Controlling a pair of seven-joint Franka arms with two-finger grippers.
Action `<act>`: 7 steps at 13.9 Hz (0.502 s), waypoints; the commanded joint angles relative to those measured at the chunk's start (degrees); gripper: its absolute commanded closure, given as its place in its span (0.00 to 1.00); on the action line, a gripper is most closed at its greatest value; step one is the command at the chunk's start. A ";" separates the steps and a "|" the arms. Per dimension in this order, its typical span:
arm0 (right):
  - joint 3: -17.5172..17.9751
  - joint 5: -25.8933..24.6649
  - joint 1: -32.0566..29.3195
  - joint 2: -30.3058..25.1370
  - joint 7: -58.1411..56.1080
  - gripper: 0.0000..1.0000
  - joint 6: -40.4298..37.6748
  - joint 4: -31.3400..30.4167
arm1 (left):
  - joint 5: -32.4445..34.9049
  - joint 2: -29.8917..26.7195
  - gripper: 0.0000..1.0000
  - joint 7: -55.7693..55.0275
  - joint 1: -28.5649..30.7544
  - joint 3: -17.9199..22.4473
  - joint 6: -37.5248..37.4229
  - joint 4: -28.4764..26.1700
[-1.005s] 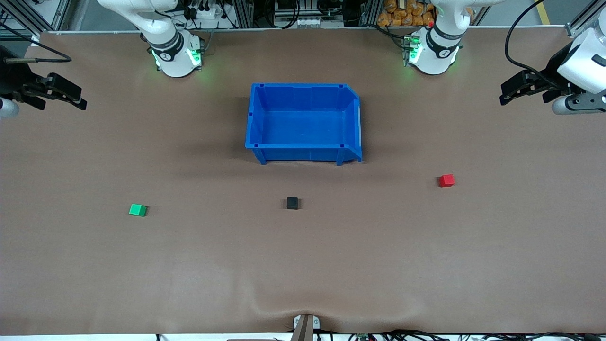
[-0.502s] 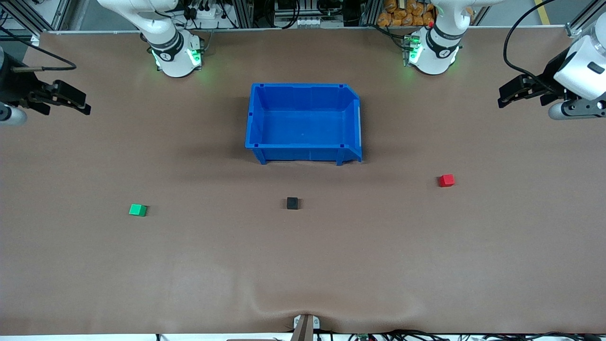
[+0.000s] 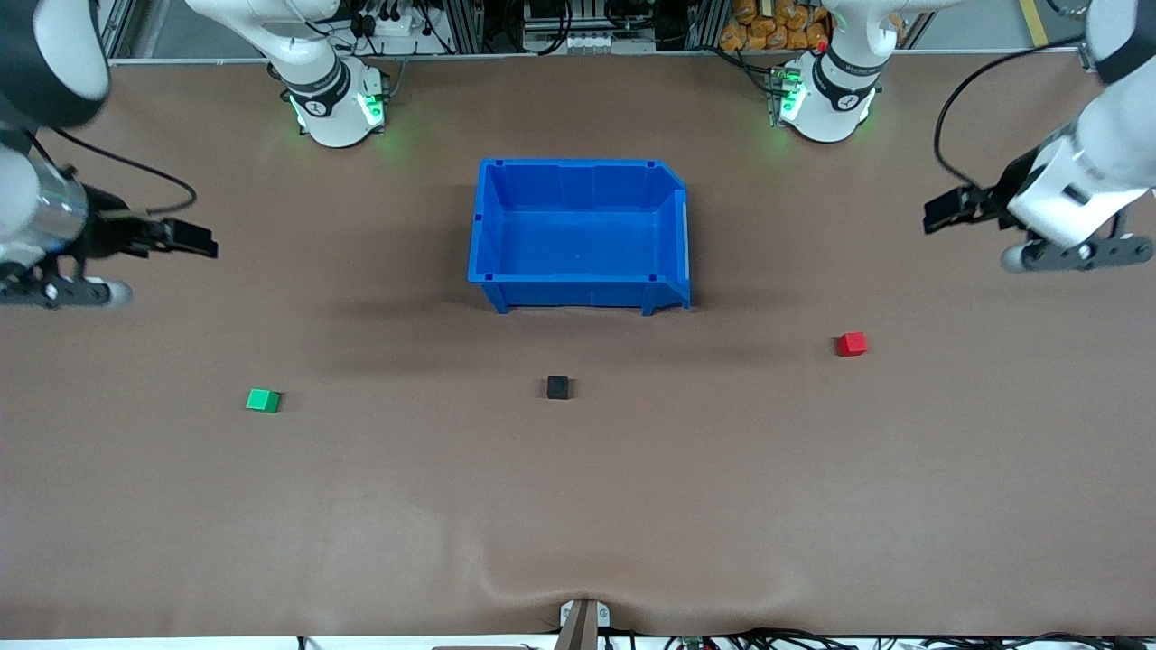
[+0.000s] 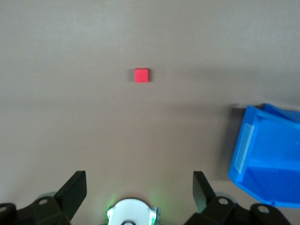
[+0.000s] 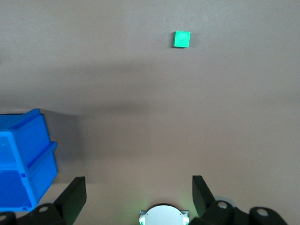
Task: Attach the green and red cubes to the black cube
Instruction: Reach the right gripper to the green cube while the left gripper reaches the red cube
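Note:
The black cube (image 3: 558, 387) sits on the brown table, nearer the front camera than the blue bin (image 3: 578, 235). The green cube (image 3: 263, 400) lies toward the right arm's end, and it also shows in the right wrist view (image 5: 182, 39). The red cube (image 3: 851, 344) lies toward the left arm's end, and it also shows in the left wrist view (image 4: 141, 75). My left gripper (image 3: 944, 212) (image 4: 139, 187) is open and empty, up over bare table at the left arm's end. My right gripper (image 3: 194, 242) (image 5: 139, 190) is open and empty, up over bare table at the right arm's end.
The empty blue bin stands mid-table and also shows in the wrist views (image 4: 269, 159) (image 5: 23, 159). The arm bases (image 3: 332, 108) (image 3: 826, 104) stand at the table's back edge. A wrinkle in the table cover (image 3: 578, 587) lies at the front edge.
Both grippers have swung inward from the table's ends toward the middle and lower in the front view. The cubes and bin have not moved.

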 commanded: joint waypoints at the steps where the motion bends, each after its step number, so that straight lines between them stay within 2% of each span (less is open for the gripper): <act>1: 0.75 -0.50 -2.57 5.08 -0.20 0.00 4.12 -0.43 | 0.89 -1.27 0.00 -1.07 0.21 -0.21 8.28 -8.24; 4: 0.75 -0.50 -3.73 11.85 -0.47 0.00 14.73 -2.35 | 0.89 -0.92 0.00 -1.07 0.12 -0.21 17.26 -14.84; 7: 0.75 -0.76 -4.43 14.32 -0.56 0.00 28.97 -8.85 | 0.89 0.74 0.00 -1.07 0.03 -0.30 24.55 -19.41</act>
